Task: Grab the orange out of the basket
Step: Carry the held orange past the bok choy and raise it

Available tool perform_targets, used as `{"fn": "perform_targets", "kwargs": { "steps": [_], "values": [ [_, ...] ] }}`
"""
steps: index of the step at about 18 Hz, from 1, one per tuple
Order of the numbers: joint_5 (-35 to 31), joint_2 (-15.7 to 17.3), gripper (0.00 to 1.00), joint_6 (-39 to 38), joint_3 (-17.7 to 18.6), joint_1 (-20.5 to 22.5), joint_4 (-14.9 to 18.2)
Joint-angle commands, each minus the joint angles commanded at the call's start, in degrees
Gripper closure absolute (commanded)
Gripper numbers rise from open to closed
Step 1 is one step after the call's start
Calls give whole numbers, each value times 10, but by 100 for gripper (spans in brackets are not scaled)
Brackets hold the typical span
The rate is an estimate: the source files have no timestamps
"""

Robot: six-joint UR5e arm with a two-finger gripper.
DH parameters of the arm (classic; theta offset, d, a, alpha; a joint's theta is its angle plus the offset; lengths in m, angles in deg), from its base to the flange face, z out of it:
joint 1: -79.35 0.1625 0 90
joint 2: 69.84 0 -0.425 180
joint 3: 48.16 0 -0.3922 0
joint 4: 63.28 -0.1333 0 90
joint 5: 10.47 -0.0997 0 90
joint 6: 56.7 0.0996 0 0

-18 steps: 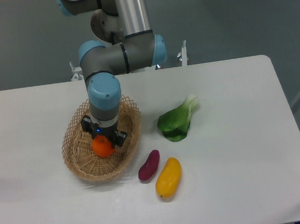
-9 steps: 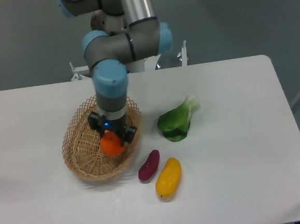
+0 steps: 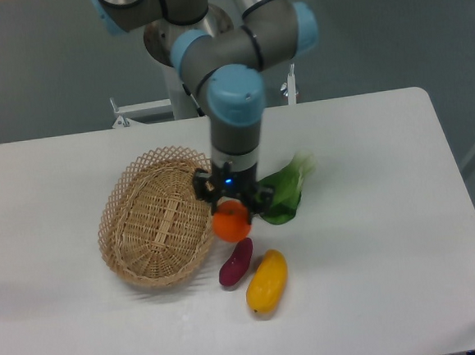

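White tabletop (image 3: 372, 216) fills the view, grey floor behind it, and the arm's pedestal stands at the far edge. Big change from a second ago: the gripper (image 3: 232, 211) was down inside the basket (image 3: 154, 221) with the fruit, half a second ago it was lifting over the right part of the weave, and now it has swung clear to the right, past the lattice rim. The orange (image 3: 232, 225) comes with it, clamped between the two fingers, hanging just outside the basket's right edge and off the table surface as far as the view shows. The basket sits where it was, its woven floor now bare and fully in sight.

Right below the held fruit lies the purple sweet potato (image 3: 236, 262), close under it, and the yellow mango (image 3: 267, 281) lies just beside that one, nearer the front edge. The green leafy vegetable (image 3: 284, 192) sits just right of the gripper, partly hidden behind the wrist. None of those three has shifted.

Room to move: the right half of the table out to its rounded far corner is open white surface, and so is the front left strip before the basket. Tight spots are the basket rim on the left and the greens on the right.
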Motion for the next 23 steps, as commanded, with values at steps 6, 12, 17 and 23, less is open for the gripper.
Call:
{"fn": "perform_targets", "kwargs": {
  "steps": [6,12,17,23],
  "values": [
    [-30,-1,62,106,-1,66,0],
    [-31,-2,60,221,-8,113,0],
    [-36,-20,59,262,-36,138,4],
    [-44,-24,59,316,-45,168,5]
  ]
}}
